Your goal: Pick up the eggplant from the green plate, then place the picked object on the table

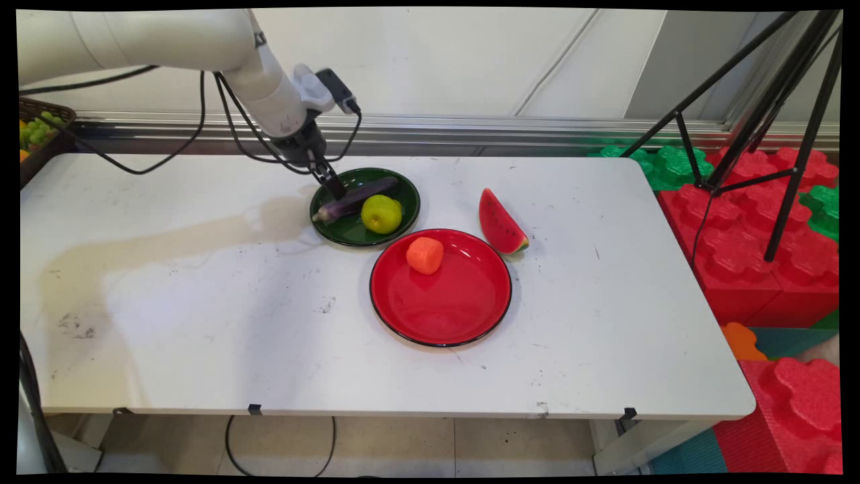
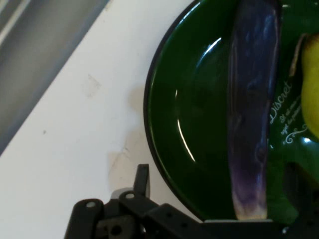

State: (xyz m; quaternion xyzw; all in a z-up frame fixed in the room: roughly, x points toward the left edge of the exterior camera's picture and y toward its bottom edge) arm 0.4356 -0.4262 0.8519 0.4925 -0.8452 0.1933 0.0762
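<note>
White bench (image 1: 201, 302): our jaws, wide open, sit at the eggplant (image 1: 355, 199) in the green plate (image 1: 403, 215); looks light, slick, so grip mid-body.

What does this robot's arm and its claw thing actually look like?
The arm is smooth, white and tube-shaped, with rounded joints. Black cables hang from it in loops. It ends in a small black gripper built from metal links with bolts. A dark camera box sits at the wrist.

A purple eggplant (image 1: 356, 198) is lying under my gripper (image 1: 334, 191) in a green plate (image 1: 349, 232), a yellow-green pear (image 1: 381, 214) sitting just beyond it.
</note>
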